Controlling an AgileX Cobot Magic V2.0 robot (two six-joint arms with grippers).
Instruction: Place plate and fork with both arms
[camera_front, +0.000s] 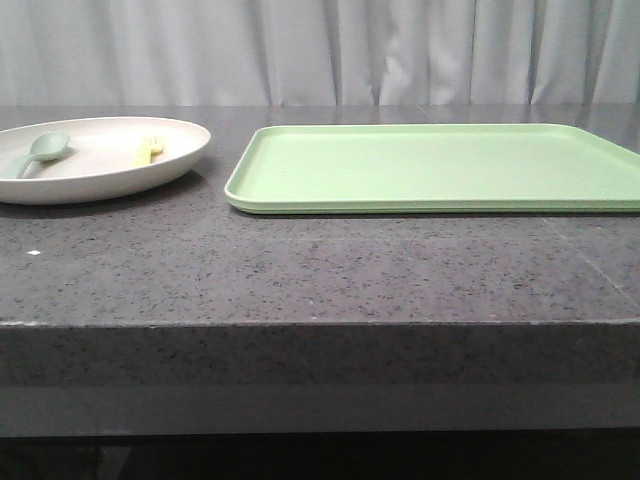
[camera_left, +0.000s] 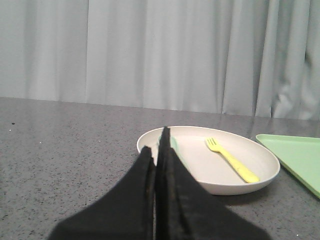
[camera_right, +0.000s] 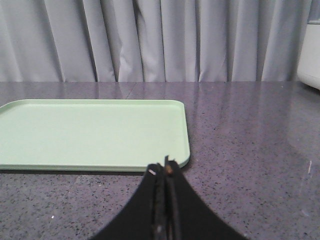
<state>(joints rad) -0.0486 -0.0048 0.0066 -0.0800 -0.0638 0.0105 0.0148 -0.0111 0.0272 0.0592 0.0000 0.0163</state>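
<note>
Views: your front camera shows the spoon (camera_front: 42, 151) in the plate (camera_front: 100, 178); neither gripper appears there.
Left gripper (camera_left: 159, 145): fingers pressed together, holding nothing, tips before the plate rim.
Right gripper (camera_right: 163, 171): fingers together, empty, near the tray (camera_right: 90, 131).
Fork (camera_left: 231, 159): lies in the plate, beside the tray, on the table (camera_front: 330, 270).

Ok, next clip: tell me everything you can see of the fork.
The fork is small, pale yellow and looks like plastic, one piece with short tines and a flat handle. It lies flat inside the cream plate, beside a grey-green spoon, tines pointing toward the curtain. In the front view it sits in the plate's right part, toward the green tray. Only the plate touches it; neither gripper is near.
</note>
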